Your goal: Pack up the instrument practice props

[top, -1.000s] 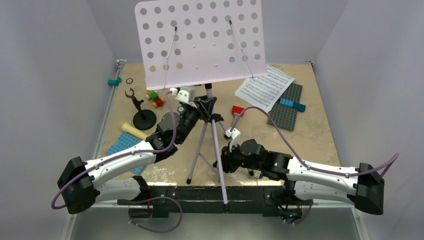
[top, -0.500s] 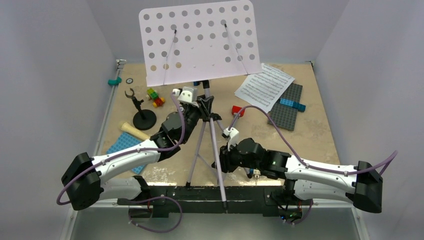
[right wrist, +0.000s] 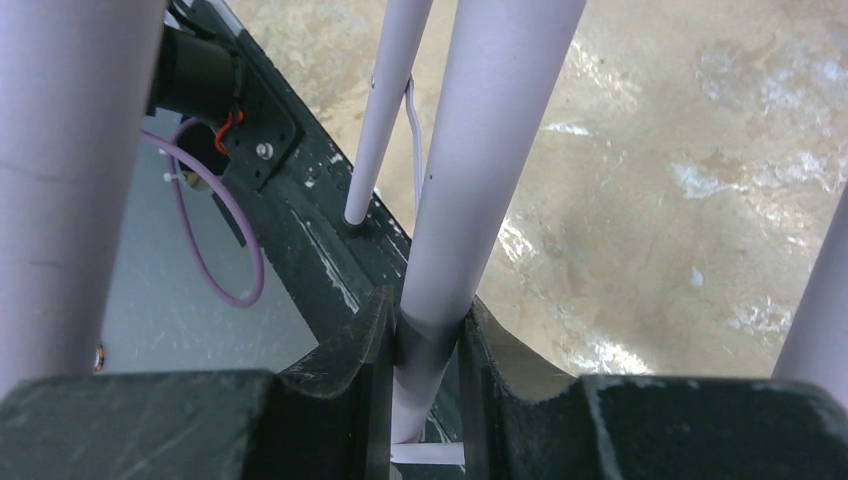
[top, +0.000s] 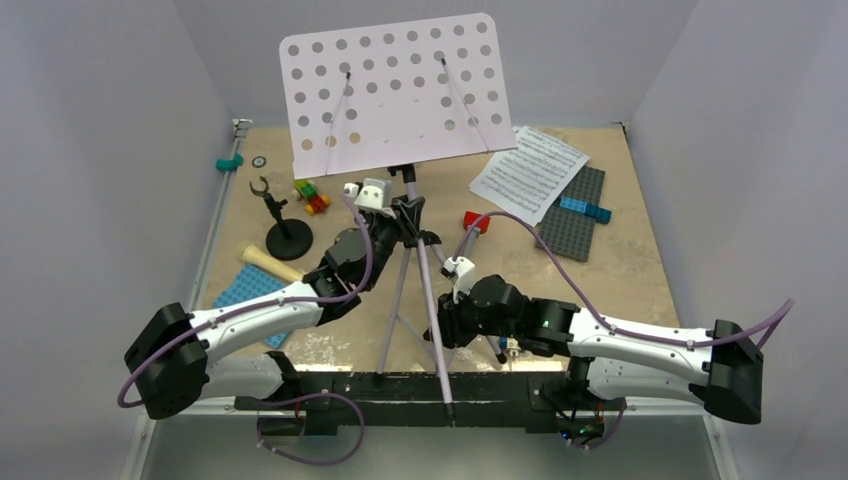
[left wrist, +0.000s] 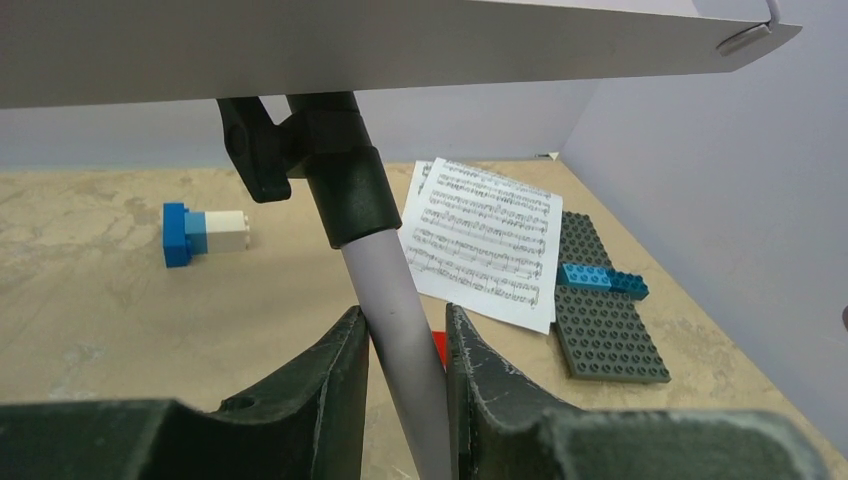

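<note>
The lilac perforated music stand (top: 395, 95) stands upright in the middle on its thin tripod. My left gripper (top: 398, 226) is shut on its pole (left wrist: 392, 310) just under the black collar; my left gripper (left wrist: 405, 345) has a finger on each side of the tube. My right gripper (top: 438, 326) is shut on one tripod leg (right wrist: 480, 180) low down, near the front rail; my right gripper (right wrist: 428, 330) pinches that tube. White sheet-music pages (top: 528, 172) lie at the back right. A cream microphone (top: 268, 262) and a black round-base mic stand (top: 287, 238) are on the left.
A grey baseplate (top: 572, 215) with a blue brick (top: 584, 208) lies under the pages' edge. A red-headed hammer lies by the tripod, coloured bricks (top: 311, 195) at the back left, a blue baseplate (top: 245, 290) under my left arm. A blue-and-white brick (left wrist: 205, 232) sits behind the stand.
The stand's desk has sunk lower and looks smaller in the top view, drifting slightly left. Both arms moved with it, keeping their grips on pole and leg.
</note>
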You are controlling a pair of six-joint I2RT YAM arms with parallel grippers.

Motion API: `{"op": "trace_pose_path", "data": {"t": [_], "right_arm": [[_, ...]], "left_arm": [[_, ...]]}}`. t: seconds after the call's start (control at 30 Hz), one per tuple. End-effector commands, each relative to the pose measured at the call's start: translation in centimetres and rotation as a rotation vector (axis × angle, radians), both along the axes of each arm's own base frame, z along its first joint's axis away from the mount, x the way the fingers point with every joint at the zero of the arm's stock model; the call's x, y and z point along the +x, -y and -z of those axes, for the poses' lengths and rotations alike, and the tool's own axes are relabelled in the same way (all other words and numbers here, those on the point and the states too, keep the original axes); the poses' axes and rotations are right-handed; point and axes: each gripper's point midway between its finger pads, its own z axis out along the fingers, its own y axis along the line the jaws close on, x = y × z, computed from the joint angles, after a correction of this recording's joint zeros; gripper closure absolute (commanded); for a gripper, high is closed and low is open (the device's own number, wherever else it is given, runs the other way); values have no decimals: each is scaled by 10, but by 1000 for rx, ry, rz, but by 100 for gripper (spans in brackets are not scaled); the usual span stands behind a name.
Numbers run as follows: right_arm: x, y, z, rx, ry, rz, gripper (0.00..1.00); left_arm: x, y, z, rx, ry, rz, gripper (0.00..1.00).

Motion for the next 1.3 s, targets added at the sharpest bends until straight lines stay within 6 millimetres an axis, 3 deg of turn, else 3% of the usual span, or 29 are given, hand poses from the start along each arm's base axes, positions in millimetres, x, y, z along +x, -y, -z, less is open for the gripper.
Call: {"op": "trace_pose_path", "data": {"t": [0.0,0.3,0.7,0.97,1.27], "right_arm": [[26,-27,-139,374,252,34,100],[27,-32,-126,328,230,26,100],[37,-24,-73,190,235,51,100],[39,-30,-56,138,220,32,100],[41,-29,-40,99,214,37,100]], "left_arm": [[-12,32,22,90,5,156,100],[-5,39,49,124,-41,152,100],[6,37,123,187,-167,124,100],[7,44,155,212,-227,149,100],[6,42,171,205,-251,144,100]]}}
